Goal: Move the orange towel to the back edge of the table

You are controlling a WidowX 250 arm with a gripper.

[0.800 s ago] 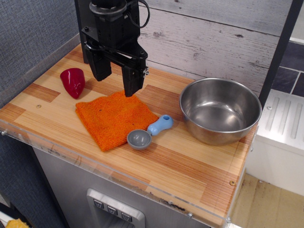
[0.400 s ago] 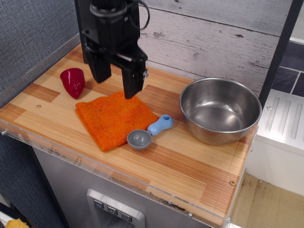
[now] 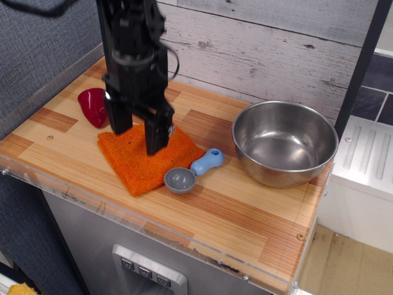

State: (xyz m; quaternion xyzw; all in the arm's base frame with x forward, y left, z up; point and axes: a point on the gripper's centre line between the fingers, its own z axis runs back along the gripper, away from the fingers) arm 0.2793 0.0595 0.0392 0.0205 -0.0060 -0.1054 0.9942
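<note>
the black fingers (image 3: 136,136) stand spread wide, tips down over the orange towel (image 3: 147,160), which lies flat beneath them near the bench's (image 3: 245,215) front edge. a dark red cup (image 3: 92,106) sits just outside the left finger; a blue scoop (image 3: 193,172) and steel bowl (image 3: 284,142) lie right.

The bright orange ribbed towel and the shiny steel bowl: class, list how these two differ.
The bright orange ribbed towel lies flat and soft; the shiny steel bowl stands rigid and deep. The towel is matte woven cloth, the bowl reflective metal. The black end effector stands over the towel, while nothing is above the bowl. Both rest on the striped wooden table.
</note>
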